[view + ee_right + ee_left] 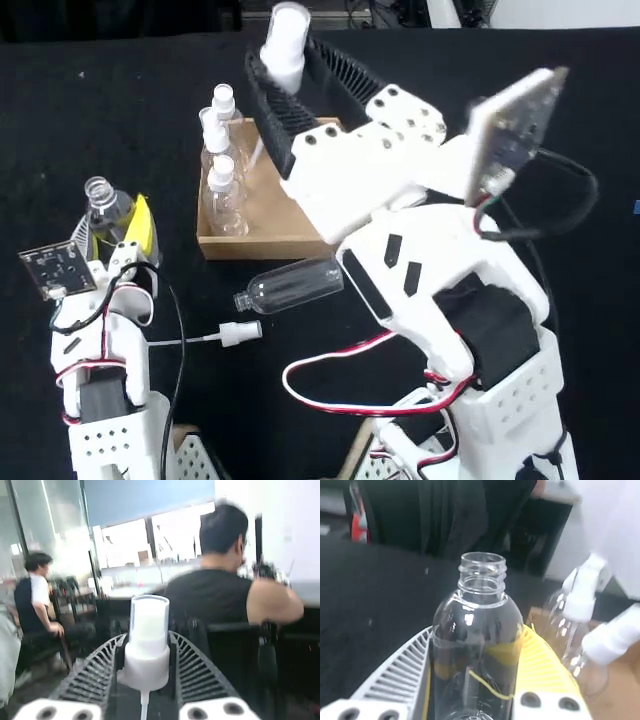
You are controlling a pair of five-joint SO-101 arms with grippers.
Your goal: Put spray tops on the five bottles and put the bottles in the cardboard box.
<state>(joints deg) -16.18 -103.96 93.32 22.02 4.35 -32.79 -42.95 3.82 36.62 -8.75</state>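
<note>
Above the black desk (pixel 110 100), at the left arm's end: an open bottle (pixel 105 205), clear and uncapped, held upright in the left gripper (pixel 112 215), with one white and one yellow finger clenched against its sides. From the left wrist camera, the same threaded neck rising between the two ribbed fingers (pixel 540 665), well clear of their tips.

High over the far end of the cardboard box (pixel 262 245): a raised spray top (pixel 287 30), white, nozzle up, pinched between the black ribbed fingers (pixel 192 670) of the right gripper (pixel 285 62), its thin dip tube hanging below.

Standing in a row along the box's left wall: three capped bottles (pixel 225 195), clear, each fitted with a white spray top.

Just in front of the box, on its side on the desk: a lying bottle (pixel 290 285), uncapped, neck pointing toward the left arm's side.

Nearer the arms' bases and apart from that bottle: a loose spray top (pixel 240 332), flat on the desk, its thin tube stretched toward the left arm.

Between the two white bases: a red-and-white cable (pixel 330 380), looped over the desk.
</note>
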